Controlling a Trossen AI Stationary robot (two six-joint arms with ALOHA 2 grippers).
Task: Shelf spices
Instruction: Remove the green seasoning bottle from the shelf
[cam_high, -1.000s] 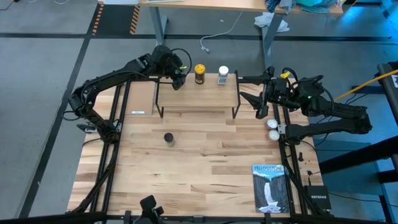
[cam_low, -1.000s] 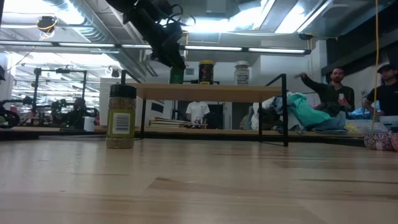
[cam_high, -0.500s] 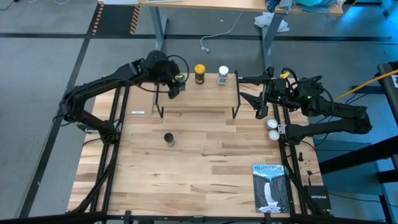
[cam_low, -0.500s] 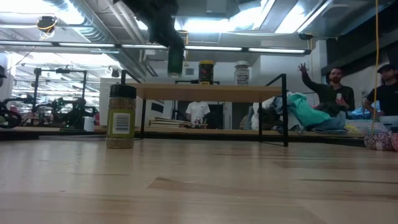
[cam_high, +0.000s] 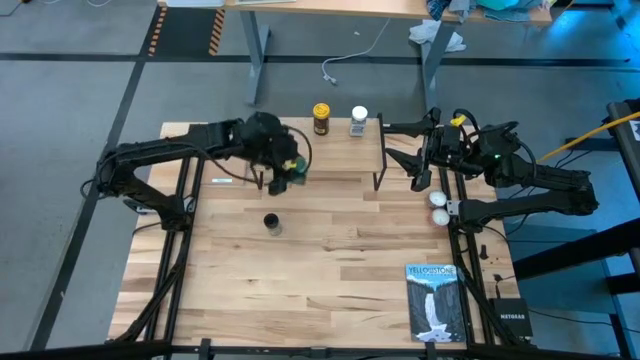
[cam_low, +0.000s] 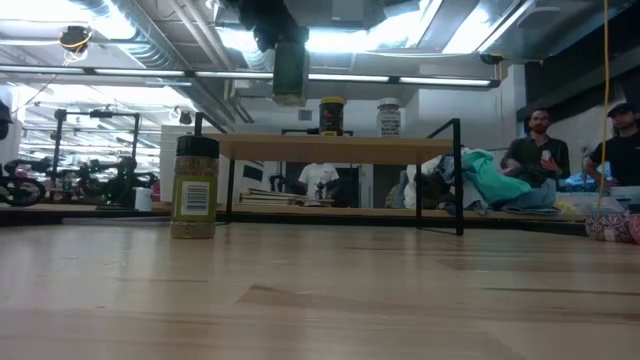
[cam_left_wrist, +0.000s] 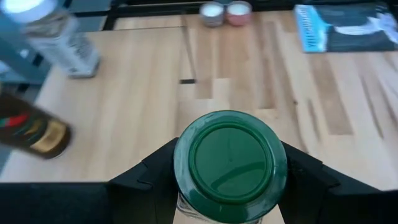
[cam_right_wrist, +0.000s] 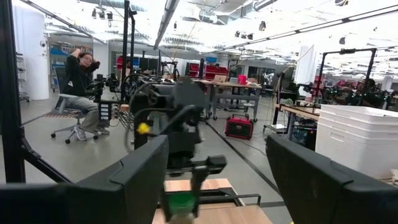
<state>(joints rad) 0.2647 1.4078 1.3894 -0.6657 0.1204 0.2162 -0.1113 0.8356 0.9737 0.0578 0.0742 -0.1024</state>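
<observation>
My left gripper (cam_high: 285, 165) is shut on the green jar (cam_low: 290, 72) and holds it in the air above the shelf's (cam_high: 330, 160) left near corner. The amber jar with the yellow lid (cam_high: 321, 118) and the clear jar with the white lid (cam_high: 358, 121) stand on their bases along the far edge of the shelf's plank (cam_low: 330, 147). The dark-lidded jar (cam_high: 271, 222) stands on the table in front of the shelf (cam_low: 195, 186). My right gripper (cam_high: 418, 158) waits open off the shelf's right end. My left gripper pinches the green jar between its two fingers (cam_left_wrist: 155, 177), one on each side of the jar's upper body just under the green lid (cam_left_wrist: 230, 165). The fingers come from above, slanting down. The jar is upright and lifted clear, above the height of the shelf top.
A blue-and-white book (cam_high: 433, 300) lies at the table's near right corner. Two small round tins (cam_high: 439, 206) sit by the right edge. Bare tabletop spreads in front of the shelf. People are in the room beyond the table (cam_low: 540, 140).
My left gripper, shut on the green jar throughout, has risen and moved from the shelf's far left part toward its near left corner. The green jar is now only a little higher than a second ago. My right arm has kept still.
</observation>
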